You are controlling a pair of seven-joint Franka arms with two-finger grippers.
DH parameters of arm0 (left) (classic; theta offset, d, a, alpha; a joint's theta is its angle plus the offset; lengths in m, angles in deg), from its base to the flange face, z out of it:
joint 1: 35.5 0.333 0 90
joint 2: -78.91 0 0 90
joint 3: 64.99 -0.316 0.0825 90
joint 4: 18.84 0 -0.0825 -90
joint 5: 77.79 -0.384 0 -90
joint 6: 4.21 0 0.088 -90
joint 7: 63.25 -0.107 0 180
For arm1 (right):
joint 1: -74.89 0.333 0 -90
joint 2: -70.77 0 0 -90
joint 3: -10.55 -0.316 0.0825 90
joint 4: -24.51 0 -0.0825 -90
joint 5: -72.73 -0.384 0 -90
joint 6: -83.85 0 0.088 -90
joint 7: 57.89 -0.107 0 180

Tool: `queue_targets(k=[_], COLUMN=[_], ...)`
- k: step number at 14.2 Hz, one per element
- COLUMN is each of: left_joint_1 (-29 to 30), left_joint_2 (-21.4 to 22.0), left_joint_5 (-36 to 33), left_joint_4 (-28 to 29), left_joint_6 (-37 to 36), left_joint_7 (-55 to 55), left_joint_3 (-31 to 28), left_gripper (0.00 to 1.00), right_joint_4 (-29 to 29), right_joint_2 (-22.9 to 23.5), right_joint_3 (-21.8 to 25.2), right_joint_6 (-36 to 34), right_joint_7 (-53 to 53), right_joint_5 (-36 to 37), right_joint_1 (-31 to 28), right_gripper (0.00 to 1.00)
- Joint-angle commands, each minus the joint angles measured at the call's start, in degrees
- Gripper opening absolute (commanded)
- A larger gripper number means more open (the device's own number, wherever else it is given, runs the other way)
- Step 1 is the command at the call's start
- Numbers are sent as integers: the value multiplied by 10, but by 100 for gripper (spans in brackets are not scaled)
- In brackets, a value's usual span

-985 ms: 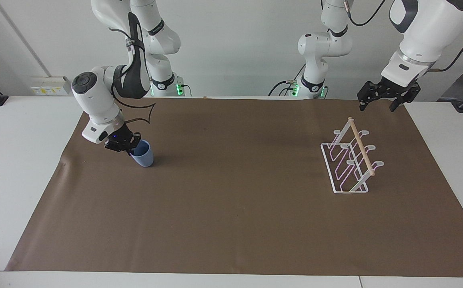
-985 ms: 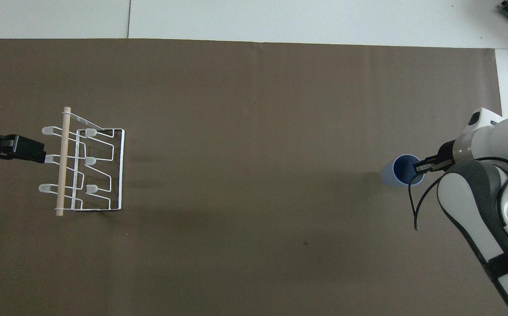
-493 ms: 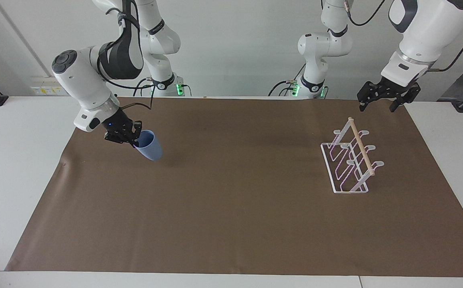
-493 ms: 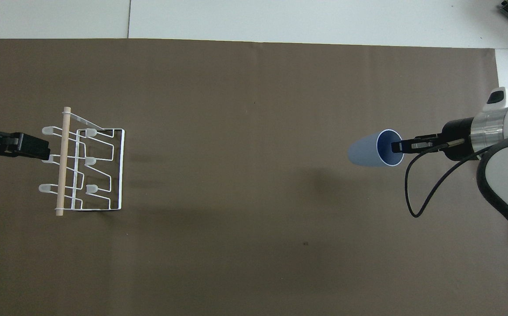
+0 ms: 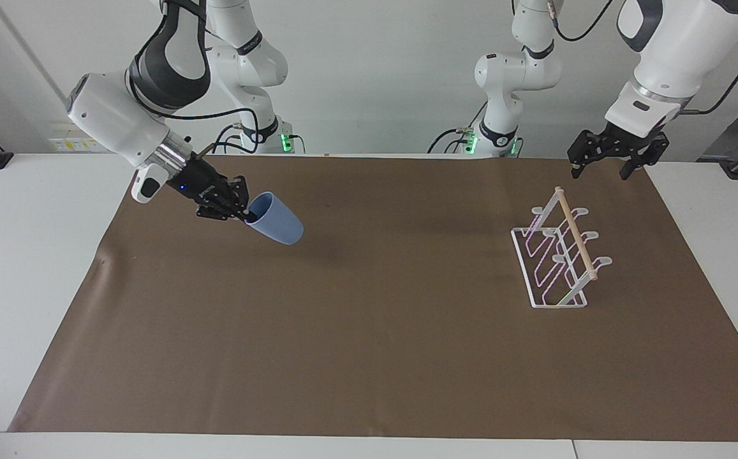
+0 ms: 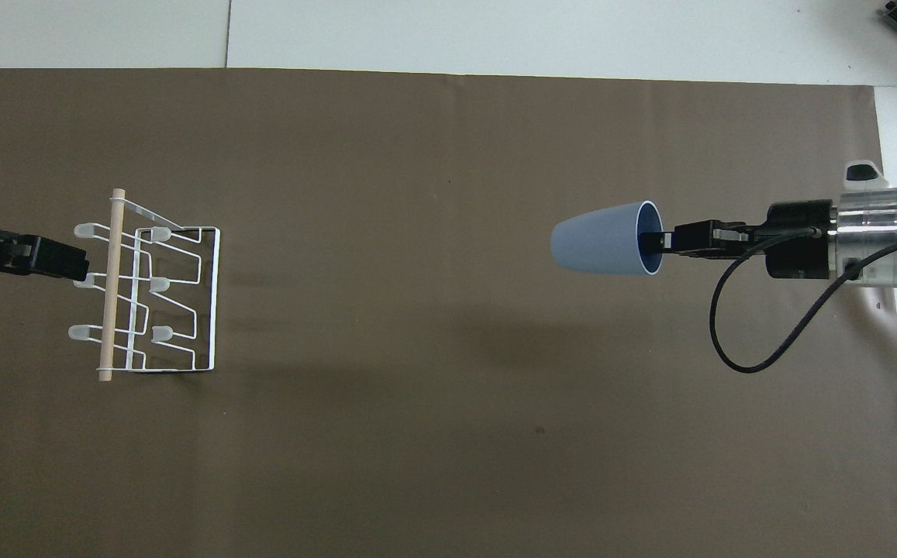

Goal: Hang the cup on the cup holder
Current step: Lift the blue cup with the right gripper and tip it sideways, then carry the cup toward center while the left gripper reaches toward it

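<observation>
- While the right hand (image 5: 242, 212) is up over the brown mat (image 5: 369, 357) toward the right arm's end of the desk (image 5: 18, 255), it grips the light-blue cup (image 5: 275, 219) by the rim, one finger inside the mouth, fingers pinched tight on the wall.
- The cup (image 6: 602, 239) is in the air, tipped onto its side, its base pointing toward the cup holder and its mouth toward the hand (image 6: 659, 241).
- The cup holder (image 5: 559, 256) stands on the mat toward the left arm's end, well apart from the cup, its wooden rod (image 5: 575, 232) on top.
- The left hand (image 5: 606, 160) waits with its fingers spread wide and nothing between them, raised just beside the cup holder (image 6: 146, 298) on the side away from the cup.
</observation>
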Motion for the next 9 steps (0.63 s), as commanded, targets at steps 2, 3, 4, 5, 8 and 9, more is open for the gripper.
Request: queue_targets(k=[2,3,4,5,8,9], left_joint_1=[-3,-4,-4,-4,-14,-33], left_joint_2=[10,12,16,17,19,20], left_joint_5=[36,53,79,102,151,152], left_joint_4=[13,19,25,30,34,35], left_joint_6=[31,38,49,59,88,97], left_joint_7=[-85,-123,-168,-201,-291,-304], left_joint_3=[3,4,5,10,45,51], left_gripper=[100,100,100,100,100,100], right_joint_4=[41,50,58,63,72,72], right_joint_2=[-20,-20,-20,-19,-19,-19], right_joint_3=[-2,-2,-2,-2,-2,-2], right_joint_6=[-16,-17,-17,-15,-8,-7], right_joint_7=[-17,-17,-17,-17,-35,-50], right_joint_5=[-117,-143,-167,-191,-261,-276], right_joint_1=[19,21,27,38,80,93], right_gripper=[0,0,0,0,0,0])
